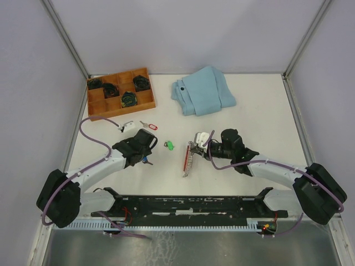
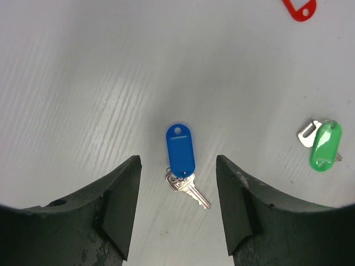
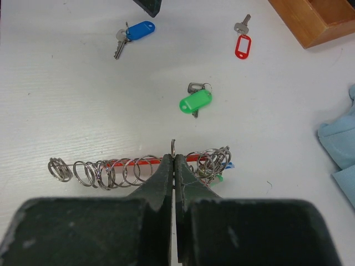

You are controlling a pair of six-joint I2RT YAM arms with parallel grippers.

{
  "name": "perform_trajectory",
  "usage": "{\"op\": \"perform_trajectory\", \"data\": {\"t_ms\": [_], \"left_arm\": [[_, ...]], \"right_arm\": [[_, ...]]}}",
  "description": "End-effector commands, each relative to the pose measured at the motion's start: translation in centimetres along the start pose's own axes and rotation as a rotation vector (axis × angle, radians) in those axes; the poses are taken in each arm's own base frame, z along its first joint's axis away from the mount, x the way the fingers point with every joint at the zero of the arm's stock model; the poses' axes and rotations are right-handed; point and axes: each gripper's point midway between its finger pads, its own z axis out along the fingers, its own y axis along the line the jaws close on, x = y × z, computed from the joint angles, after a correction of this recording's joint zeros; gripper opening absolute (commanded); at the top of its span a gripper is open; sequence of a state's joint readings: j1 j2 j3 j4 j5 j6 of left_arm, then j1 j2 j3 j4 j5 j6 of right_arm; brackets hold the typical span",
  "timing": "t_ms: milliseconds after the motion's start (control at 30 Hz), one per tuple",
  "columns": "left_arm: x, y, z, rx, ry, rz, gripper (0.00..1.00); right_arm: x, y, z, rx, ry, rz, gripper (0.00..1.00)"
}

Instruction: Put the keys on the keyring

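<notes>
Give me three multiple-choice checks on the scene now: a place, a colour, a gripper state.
1. The red-tagged key lies: A) on the table near the wooden tray; B) inside a tray compartment; C) at the table's near edge.
2. The tag on the key between the fingers of the left gripper is: A) green; B) blue; C) yellow.
3. The right gripper is: A) wide open; B) shut on a loop of the keyring; C) shut on a yellow tag.
Answers: 1 A, it lies off the tray's corner. 2 B, a blue tag shows between the open fingers. 3 B, its fingertips meet around one loop.
</notes>
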State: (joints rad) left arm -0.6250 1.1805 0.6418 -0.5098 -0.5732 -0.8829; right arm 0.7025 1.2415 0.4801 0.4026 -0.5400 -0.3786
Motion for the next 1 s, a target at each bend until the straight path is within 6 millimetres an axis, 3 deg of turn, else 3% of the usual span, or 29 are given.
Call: {"op": "perform_trajectory", "data": {"t_ms": [0,200,967], "left_arm": [[-0.1,0.7,0.1,-0.090,0.001,-0.200,0.63],[1.1,0.5,0.5,-0.144,0.059,-0.296,0.60],[3.4,0.2,1.3,-0.168,0.133,-0.392,0.32]], "right_arm": [[-3.2,-0.5,-0.1,0.014,-0.107,-0.049,0.01],[-3.4,-0.3,-0.2,0.008,-0.112,-0.057,0.01],[-3.7,0.6,-0.1,-0.033,-0.117,-0.065,0.01]]}}
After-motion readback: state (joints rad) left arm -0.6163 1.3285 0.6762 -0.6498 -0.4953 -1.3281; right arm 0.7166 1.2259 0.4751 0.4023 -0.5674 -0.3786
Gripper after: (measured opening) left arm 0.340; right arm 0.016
